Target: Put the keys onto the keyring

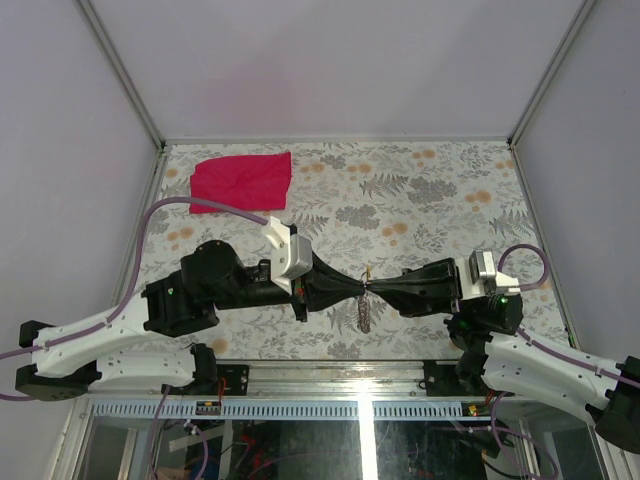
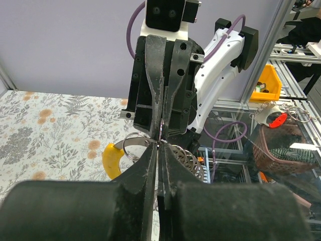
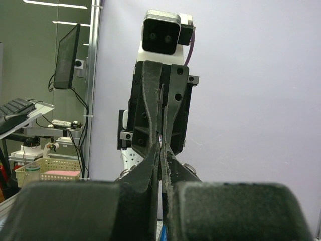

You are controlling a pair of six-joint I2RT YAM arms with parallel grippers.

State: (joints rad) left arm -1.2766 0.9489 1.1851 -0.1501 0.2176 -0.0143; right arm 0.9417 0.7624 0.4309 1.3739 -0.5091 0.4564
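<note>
Well nearer than the cloth (image 1: 242, 180), the left gripper (image 1: 355, 288) is pinching the ring (image 2: 131, 144) tight. The right gripper (image 1: 376, 288) is meeting it, jaws closed on what I cannot tell. The chain (image 1: 365, 316) is dangling. The ring is probably feeling light, stiff and slippery, so pinching flat across its rim is looking safest.

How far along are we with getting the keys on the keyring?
Done: nothing confirmed threaded. In hand: left gripper and right gripper pinch the keyring tip to tip, chain dangling, a yellow key beside it. Left: threading; other keys aren't in view.
</note>
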